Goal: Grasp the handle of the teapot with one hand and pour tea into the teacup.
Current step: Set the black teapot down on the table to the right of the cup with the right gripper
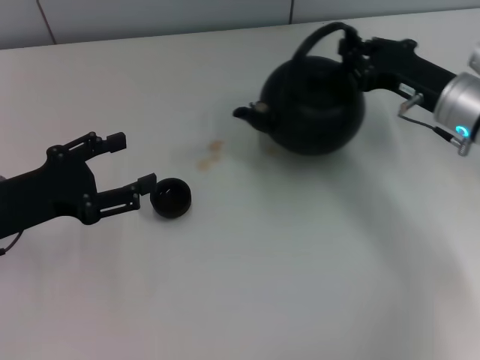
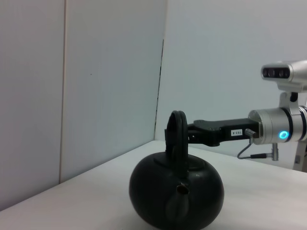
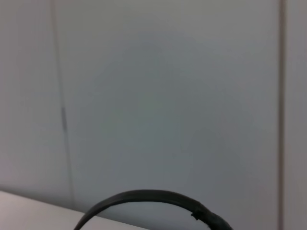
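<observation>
The matte-black teapot (image 1: 315, 101) is being carried over the back right of the white table, its spout (image 1: 246, 113) pointing toward my left side. My right gripper (image 1: 352, 51) comes in from the right and is shut on the handle (image 1: 311, 41) near its top. The left wrist view shows this hold side-on, at the handle (image 2: 176, 139) above the teapot (image 2: 177, 196). The right wrist view has only the handle's arc (image 3: 144, 195) against the wall. The small dark teacup (image 1: 172, 198) sits at front left. My left gripper (image 1: 132, 161) is open, its nearer fingertip (image 1: 146, 182) right beside the cup.
A brownish stain (image 1: 212, 154) marks the table (image 1: 300, 262) between cup and teapot. A pale wall (image 1: 150, 19) runs along the table's far edge, just behind the teapot.
</observation>
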Tool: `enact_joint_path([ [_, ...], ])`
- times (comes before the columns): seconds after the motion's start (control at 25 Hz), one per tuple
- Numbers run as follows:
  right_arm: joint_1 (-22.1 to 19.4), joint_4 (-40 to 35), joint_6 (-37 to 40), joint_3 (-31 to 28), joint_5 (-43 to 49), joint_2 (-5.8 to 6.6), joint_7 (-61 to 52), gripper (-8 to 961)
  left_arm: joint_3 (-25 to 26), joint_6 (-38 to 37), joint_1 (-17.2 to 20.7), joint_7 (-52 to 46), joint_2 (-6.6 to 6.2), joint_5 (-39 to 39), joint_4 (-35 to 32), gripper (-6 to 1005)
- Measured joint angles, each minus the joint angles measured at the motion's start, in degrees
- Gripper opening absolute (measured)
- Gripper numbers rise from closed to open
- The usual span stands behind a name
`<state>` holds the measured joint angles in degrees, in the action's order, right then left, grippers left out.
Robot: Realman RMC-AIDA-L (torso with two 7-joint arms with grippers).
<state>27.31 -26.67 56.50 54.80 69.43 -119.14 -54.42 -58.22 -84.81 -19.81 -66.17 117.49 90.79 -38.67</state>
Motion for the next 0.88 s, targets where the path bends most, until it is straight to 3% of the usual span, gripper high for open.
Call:
enact_joint_path([
  [0.36,-2.81,0.82,-0.42,-3.21,0.42,0.21,-0.16,87,-0.05,0.09,-0.12,0.0,0.32,0.0,0.0,859],
  [0.88,-2.39,1.35,-2.76,-2.97,0.44,0.23,-0.14,93,-0.26,0.25,-0.49,-0.01,0.37,0.0,0.05,859],
])
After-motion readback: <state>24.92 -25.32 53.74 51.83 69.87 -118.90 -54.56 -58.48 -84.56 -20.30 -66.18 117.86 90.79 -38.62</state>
